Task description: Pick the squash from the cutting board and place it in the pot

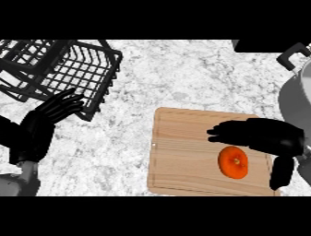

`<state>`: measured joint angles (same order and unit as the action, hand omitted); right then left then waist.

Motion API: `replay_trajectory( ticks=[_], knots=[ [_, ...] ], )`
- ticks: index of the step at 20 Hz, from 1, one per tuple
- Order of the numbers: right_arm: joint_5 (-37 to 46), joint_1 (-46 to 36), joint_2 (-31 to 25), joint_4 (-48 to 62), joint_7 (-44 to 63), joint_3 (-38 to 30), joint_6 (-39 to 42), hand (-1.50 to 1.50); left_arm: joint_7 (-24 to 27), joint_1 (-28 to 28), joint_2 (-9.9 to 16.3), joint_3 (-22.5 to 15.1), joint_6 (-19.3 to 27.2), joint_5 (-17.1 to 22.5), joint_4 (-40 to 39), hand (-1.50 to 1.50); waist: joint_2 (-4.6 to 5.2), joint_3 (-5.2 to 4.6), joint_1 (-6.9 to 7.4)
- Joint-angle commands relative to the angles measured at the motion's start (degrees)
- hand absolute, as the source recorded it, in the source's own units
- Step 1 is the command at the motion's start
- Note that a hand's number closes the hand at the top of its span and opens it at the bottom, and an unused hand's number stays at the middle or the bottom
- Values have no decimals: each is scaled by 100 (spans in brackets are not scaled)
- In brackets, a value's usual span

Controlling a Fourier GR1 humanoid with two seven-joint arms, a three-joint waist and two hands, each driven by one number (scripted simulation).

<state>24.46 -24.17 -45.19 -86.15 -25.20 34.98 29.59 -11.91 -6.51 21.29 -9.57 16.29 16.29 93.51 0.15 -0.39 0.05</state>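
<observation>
The right hand (266,136) hovers spread over the squash (233,162) on the cutting board (182,156) — the left hand (38,124) rests open.

a single head view looks steeply down on the counter (185,78) from the near side, fairly close.

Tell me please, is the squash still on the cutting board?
Yes: the orange squash lies on the cutting board, below the right hand, outside the pot.
</observation>
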Motion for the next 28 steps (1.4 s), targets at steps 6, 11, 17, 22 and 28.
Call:
replay_trajectory(
  ticks=[6, 11, 17, 22, 28],
  knots=[
    [457, 366, 204, -41, -46, -6, -148, -150, 193, -601, 75, 702, 172, -100, -239, 0, -13, 38, -50],
    [919, 234, 647, 632, -142, -36, -440, -150, 215, -124, 22, 612, 42, -106, 108, 0, -11, 40, 43],
    [1299, 475, 878, 758, -4, 60, -671, -150, 67, -634, 8, 793, 30, -137, -244, 0, -6, 41, -22],
    [1792, 169, 1030, 955, -517, 410, -731, 150, 88, -410, 63, 827, -101, -108, 26, 0, -4, 42, 61],
    [1970, 269, 1138, 1169, -1004, 279, -1161, 150, 63, -673, -17, 891, -94, -199, -196, 0, -3, 40, -5]
  ],
)
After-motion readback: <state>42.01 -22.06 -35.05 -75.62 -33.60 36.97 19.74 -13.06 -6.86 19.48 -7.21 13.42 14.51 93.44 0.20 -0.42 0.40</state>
